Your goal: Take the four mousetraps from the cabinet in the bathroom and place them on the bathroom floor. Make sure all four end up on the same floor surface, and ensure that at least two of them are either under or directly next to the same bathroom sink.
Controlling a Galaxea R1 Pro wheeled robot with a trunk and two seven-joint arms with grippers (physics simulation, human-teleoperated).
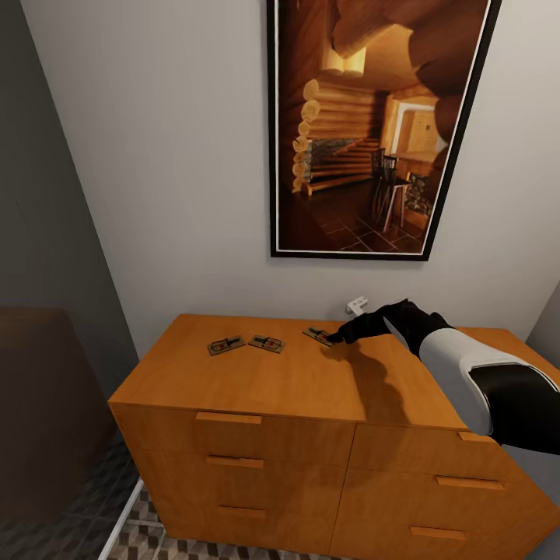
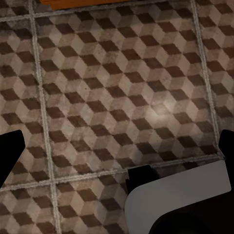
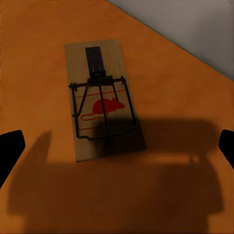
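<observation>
Three mousetraps lie flat on the cabinet (image 1: 295,381) top, in a row toward its far edge. The rightmost mousetrap (image 3: 104,97) sits directly ahead of the right gripper (image 1: 336,337); seen from the wrist, it lies between the two spread fingers (image 3: 9,151), nearer their tips than their base, and touches neither. Its red mouse mark and wire bar face upward, and the gripper's shadow falls across its near end. The fingers stand wide open and hold nothing. The middle mousetrap (image 1: 267,343) and the left mousetrap (image 1: 226,344) lie just beside each other, left of the gripper and apart from it.

The left gripper (image 2: 117,151) hangs over the bathroom floor (image 2: 112,92), fingers parted and empty, the cabinet's lower edge at the far side of its view.

On the wall behind the cabinet hangs a framed picture (image 1: 373,124); a white part of the right wrist shows just above the cabinet's rear edge.
</observation>
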